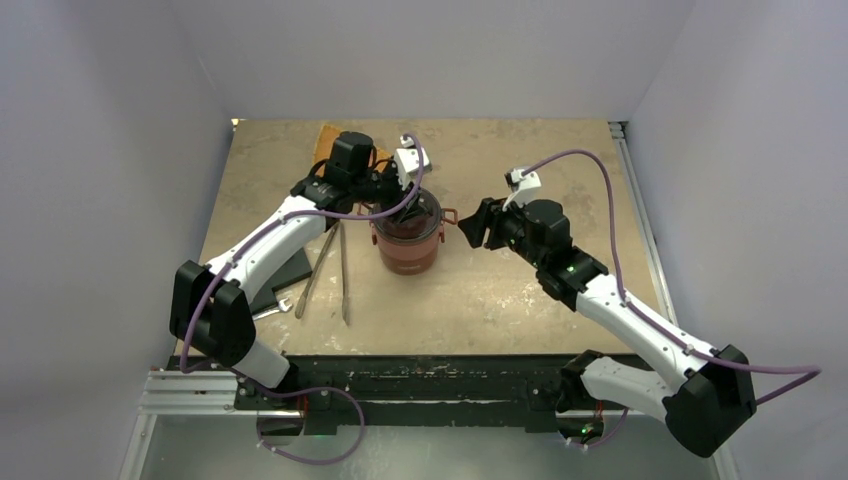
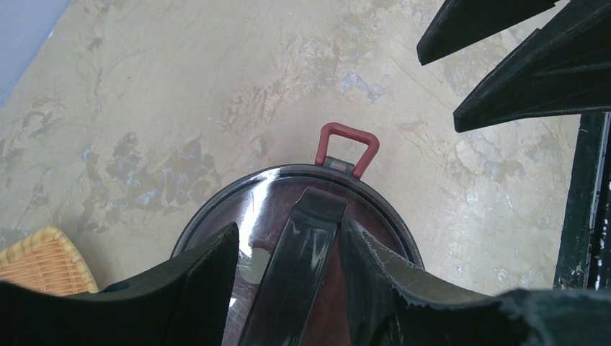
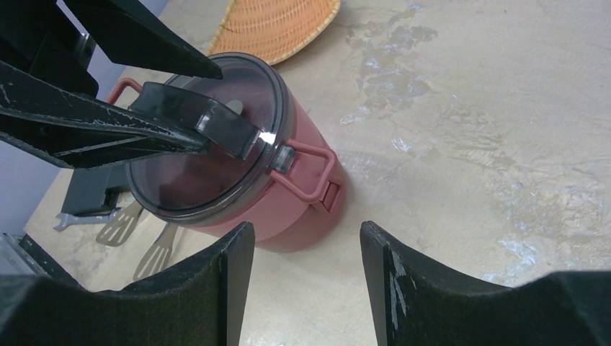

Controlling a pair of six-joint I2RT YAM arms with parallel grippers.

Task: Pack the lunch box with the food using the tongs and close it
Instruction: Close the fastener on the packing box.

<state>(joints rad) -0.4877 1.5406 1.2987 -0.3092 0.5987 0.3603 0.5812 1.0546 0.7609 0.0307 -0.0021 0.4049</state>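
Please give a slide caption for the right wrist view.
Left hand straddles the top handle of the lidded lunch box; right hand open nearby.

The table [image 1: 520, 290] has a flat tan top, mottled with pale grey worn patches. Three plain, pale walls enclose it: the left wall [image 1: 100, 150] along the left edge, the back wall [image 1: 430, 50] along the far edge, and the right wall [image 1: 760, 120] along the right edge. A silver metal rail [image 1: 640, 230] runs along the right edge. A black plate [image 1: 430, 375] and an aluminium profile [image 1: 190, 392] span the near edge. Lighting is even and diffuse; shadows are soft.
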